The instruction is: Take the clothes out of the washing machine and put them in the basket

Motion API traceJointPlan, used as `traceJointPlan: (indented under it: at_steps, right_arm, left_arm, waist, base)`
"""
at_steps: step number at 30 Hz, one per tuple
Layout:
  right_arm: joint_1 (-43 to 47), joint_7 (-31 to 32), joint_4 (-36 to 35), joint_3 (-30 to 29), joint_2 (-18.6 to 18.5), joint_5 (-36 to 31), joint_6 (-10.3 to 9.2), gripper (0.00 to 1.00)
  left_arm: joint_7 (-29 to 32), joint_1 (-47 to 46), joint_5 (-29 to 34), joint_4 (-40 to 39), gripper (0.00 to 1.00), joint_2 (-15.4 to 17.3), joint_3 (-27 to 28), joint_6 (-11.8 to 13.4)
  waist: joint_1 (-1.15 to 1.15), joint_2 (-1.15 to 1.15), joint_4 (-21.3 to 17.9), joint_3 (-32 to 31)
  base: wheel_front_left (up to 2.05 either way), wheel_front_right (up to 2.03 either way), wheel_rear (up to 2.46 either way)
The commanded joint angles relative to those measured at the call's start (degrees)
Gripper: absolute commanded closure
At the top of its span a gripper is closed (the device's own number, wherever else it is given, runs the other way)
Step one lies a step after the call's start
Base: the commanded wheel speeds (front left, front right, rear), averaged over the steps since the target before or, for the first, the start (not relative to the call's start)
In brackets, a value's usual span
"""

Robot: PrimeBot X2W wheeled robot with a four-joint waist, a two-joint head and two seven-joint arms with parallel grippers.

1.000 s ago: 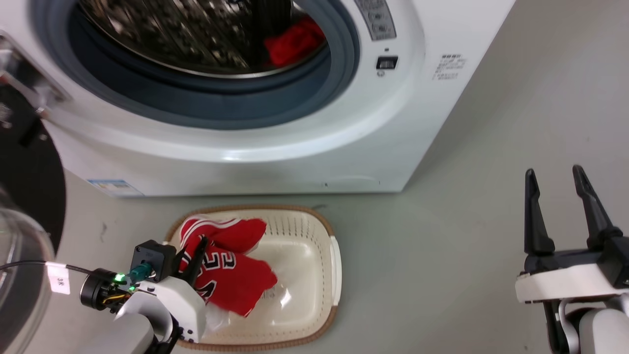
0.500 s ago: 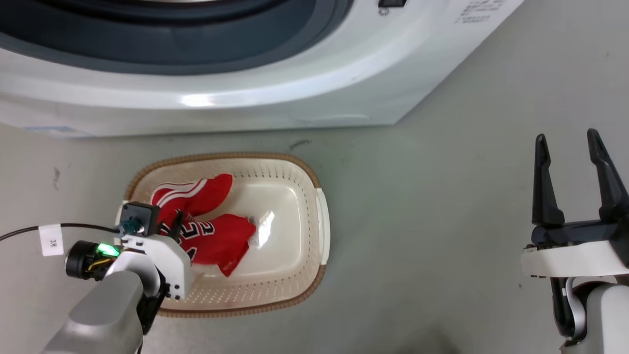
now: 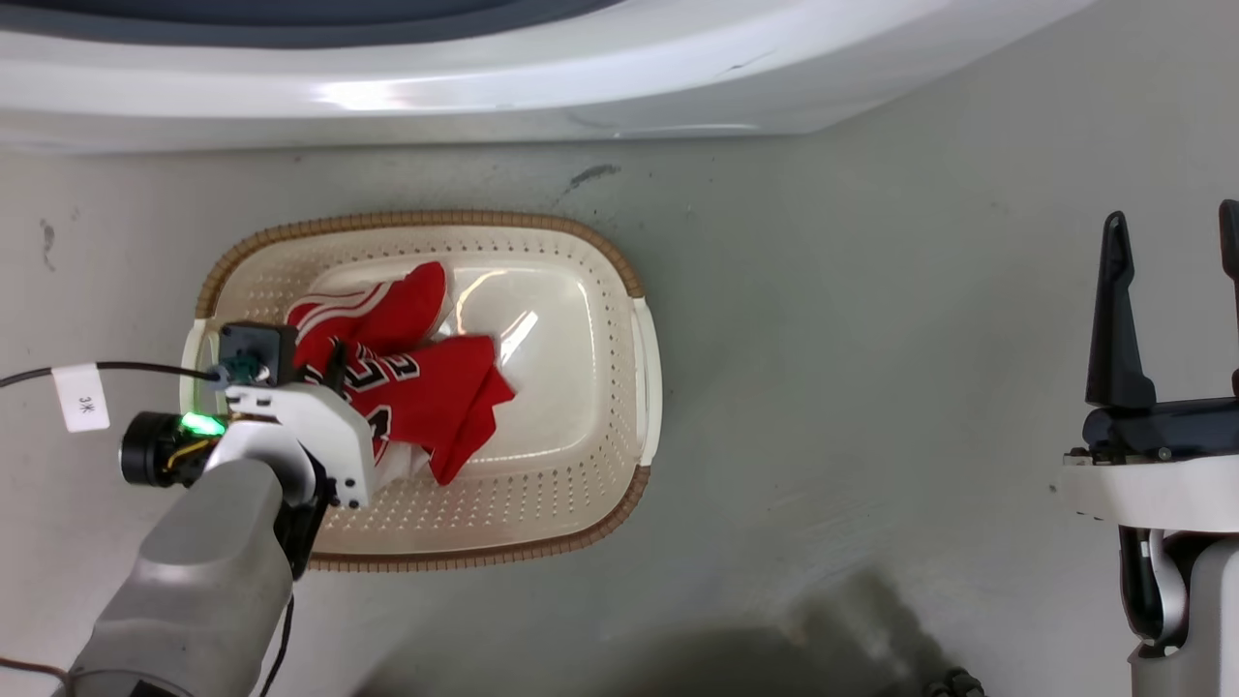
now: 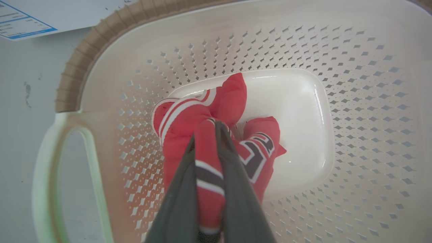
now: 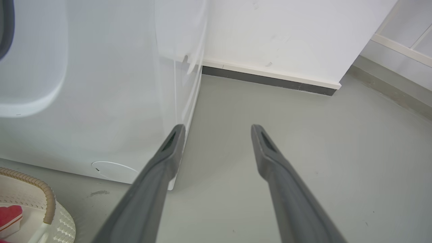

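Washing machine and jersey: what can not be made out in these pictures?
- washing machine drum: head view, cut off by the top edge; contents unknown.
- jersey lettering: left wrist view, folded and partly behind the left gripper.
- blue-lined label: left wrist view, too small, cut by the corner.

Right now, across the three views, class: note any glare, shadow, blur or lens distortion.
Head view: glare streaks on the washing machine and basket, dark shadow on the floor. Left wrist view: left pincer blurred close up, basket rim bowed. Right wrist view: machine's side washed out.
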Motion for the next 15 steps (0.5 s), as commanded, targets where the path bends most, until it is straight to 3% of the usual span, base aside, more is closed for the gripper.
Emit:
traceJointPlan:
  at_steps: [1,8,9,10,15]
  right_arm:
    - [-0.5,-0.1,-0.3,-0.3,-0.1,-0.5,-0.04,0.00]
    - [-0.7,-0.1,-0.2,-0.1,-0.1,-0.6,-0.04,0.00]
    - [-0.8,-0.1,-0.1,0.1,-0.1,-0.5,-0.04,0.00]
    - [-0.9,-0.1,0.1,0.1,-0.1,-0.5,-0.04,0.00]
    - [-1.1,-0.1,0.8,0.4,-0.1,0.0,-0.04,0.00]
  left_arm:
    - [-0.1,-1.3,0.6,0.2,1.00,-0.3,1.0,0.3]
    - [-0.1,-1.7,1.6,2.0,1.00,-1.3,3.3,0.0]
    - [-0.1,-1.7,2.0,2.4,0.53,-1.4,3.3,-0.1]
    - [-0.1,-1.8,2.2,2.6,0.00,-1.3,3.5,0.0]
    - [-0.1,-0.3,2.9,3.4,0.00,-1.4,4.6,-0.4]
  waist:
    - [-0.01,0.00,0.5,1.5]
    - [-0.01,0.00,0.6,2.4]
    - [-0.01,0.00,0.5,2.3]
    - [-0.01,0.00,0.5,2.1]
    - [-0.01,0.00,0.4,0.3]
  base:
    - [0.00,0.00,0.00]
    - [0.00,0.00,0.00]
    - [0.00,0.00,0.00]
    - [0.00,0.00,0.00]
    - [0.00,0.00,0.00]
